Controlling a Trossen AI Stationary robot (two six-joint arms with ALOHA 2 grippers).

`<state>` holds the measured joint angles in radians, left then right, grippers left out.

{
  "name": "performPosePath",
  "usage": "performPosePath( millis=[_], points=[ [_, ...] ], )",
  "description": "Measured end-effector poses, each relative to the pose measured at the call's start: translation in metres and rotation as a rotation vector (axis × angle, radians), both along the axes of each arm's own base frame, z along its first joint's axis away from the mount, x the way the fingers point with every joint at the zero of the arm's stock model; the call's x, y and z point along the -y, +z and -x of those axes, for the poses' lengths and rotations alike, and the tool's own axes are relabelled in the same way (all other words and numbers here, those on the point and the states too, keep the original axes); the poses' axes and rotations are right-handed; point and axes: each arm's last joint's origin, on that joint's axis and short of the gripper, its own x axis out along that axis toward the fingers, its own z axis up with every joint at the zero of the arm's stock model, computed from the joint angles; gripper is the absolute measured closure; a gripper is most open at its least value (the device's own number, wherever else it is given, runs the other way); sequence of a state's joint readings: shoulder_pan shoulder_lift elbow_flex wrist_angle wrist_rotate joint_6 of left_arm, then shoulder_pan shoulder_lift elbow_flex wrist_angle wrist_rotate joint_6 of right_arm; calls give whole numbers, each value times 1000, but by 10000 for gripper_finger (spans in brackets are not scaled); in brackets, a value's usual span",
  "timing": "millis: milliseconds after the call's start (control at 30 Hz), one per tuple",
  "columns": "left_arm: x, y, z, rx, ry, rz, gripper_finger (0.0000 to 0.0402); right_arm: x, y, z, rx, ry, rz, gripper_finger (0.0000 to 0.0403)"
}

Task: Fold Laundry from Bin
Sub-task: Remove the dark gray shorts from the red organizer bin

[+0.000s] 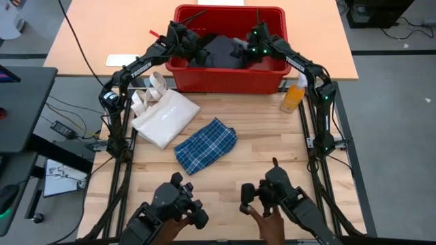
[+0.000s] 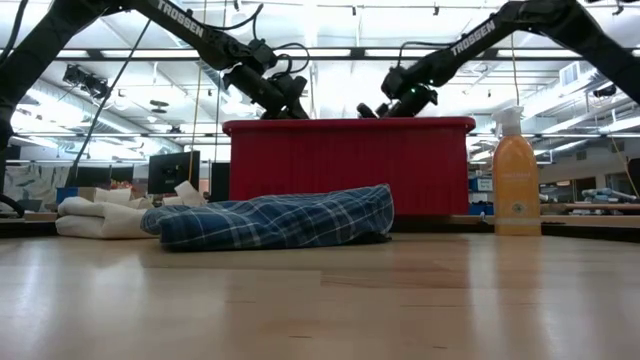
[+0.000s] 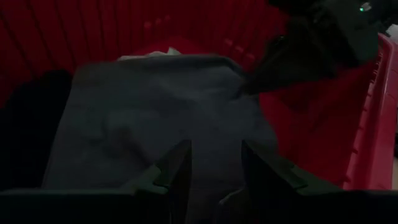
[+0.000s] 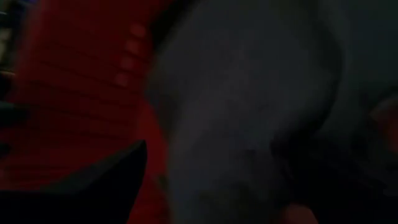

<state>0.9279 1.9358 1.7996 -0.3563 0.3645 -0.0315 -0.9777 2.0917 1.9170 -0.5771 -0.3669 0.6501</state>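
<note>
- Reaching into the red bin [image 1: 228, 80], the left gripper [image 3: 214, 165] held its jaws partly parted over the dark grey garment [image 3: 155, 118], gripping it.
- Right gripper [image 1: 253, 42] gaped wide beside that cloth; mismatched pulls risked bunching it against the bin's wall.

Two dark jointed arms, white TROSSEN lettering on the links, green indicator lights, black cables along them
</note>
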Motion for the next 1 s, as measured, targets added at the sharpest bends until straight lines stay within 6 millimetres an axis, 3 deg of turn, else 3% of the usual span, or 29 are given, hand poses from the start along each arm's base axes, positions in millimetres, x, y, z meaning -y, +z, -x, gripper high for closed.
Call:
performPosePath(
  millis=[233, 400, 500, 633, 767, 867, 1000],
  points=[
    [1, -2, 1, -13, 0, 17, 257, -3, 1, 21, -133, -44, -120, 7],
    [0, -1, 0, -7, 0, 8, 257, -6, 3, 21, -90, -16, -203, 7],
    [0, 0, 0, 0, -1, -2, 257, -3, -13, 18, -60, -2, -245, 7],
    [0, 1, 0, 5, -1, -8, 257, 9, -53, 8, 10, -16, -285, 7],
    [0, 0, 0, 6, 2, 1, 257, 23, -79, -8, 129, -52, -246, 7],
    [0, 0, 0, 6, 2, 0, 257, 33, -77, -20, 265, -70, -155, 7],
    [0, 0, 0, 3, 2, 4, 257, 42, -56, -29, 402, -106, 41, 7]
  ],
)
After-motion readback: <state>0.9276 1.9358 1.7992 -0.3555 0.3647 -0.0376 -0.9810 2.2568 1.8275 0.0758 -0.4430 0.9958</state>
